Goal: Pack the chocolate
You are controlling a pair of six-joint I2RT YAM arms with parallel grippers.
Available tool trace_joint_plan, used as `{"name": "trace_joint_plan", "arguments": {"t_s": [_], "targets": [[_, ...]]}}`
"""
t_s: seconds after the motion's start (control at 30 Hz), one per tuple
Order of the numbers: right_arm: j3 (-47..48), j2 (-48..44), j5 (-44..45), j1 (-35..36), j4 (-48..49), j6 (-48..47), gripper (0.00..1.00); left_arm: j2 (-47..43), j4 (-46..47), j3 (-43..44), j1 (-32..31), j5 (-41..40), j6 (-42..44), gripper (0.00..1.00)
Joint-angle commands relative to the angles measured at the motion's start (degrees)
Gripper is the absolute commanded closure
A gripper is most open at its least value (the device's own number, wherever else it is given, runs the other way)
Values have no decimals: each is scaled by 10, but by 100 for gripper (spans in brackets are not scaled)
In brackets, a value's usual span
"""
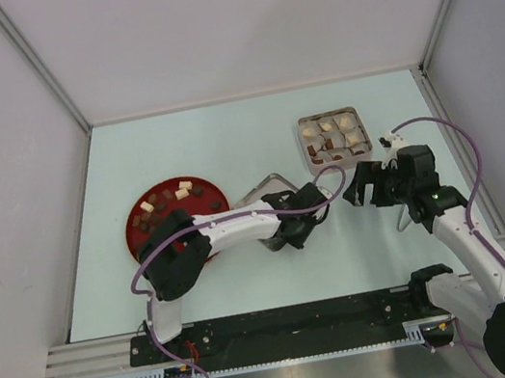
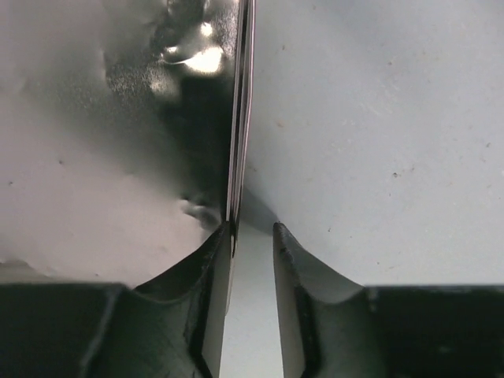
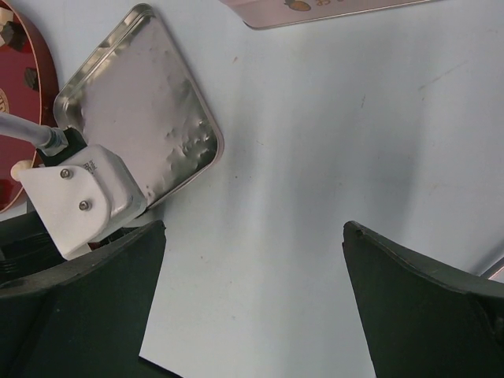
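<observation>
- The chocolate (image 1: 184,187) sits in two places in the top view. Loose cream and dark brown pieces are scattered on the red plate (image 1: 165,182) left of centre. More pieces fill the compartments of the square tin (image 1: 304,141), right of centre and higher in the frame.
- Between plate and tin lies a shallow silver tray (image 3: 142,102). It is turned corner-on in the right wrist view, with one corner just beside the plate's edge. In the top view the left arm covers most of it.
- The left gripper (image 2: 252,228) is at the tray's lower edge. In the left wrist view the thin rim runs down the middle of the frame to the inner edge of the finger on the left.
- Its fingers (image 2: 213,299) stand a narrow gap apart, and a strip of pale surface shows between them. The finger on the right of the frame is clear of the rim (so nothing is clamped).
- The right gripper (image 3: 253,226) hangs below the tin in the top view, just right of the left wrist. Its fingers are wide apart, with only the pale table (image 1: 176,144) between them.
- In the right wrist view a white housing (image 3: 79,197) on the left wrist sits at lower left, over the tray's near corner.
</observation>
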Motion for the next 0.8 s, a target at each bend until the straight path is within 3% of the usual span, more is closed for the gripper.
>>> {"name": "trace_joint_plan", "arguments": {"t_s": [0.0,0.27,0.5,0.77], "targets": [[-3,-15,3,-3,10,10,1,1,-24,5,3,4,19,76],[-3,-29,-24,-1,39,22,1,-69,-11,36,27,37,-3,100],[-6,-54,-56,22,98,17,0,-153,33,39,87,77,-71,100],[-7,-71,-30,110,188,13,0,-238,122,47,147,118,-165,100]]}}
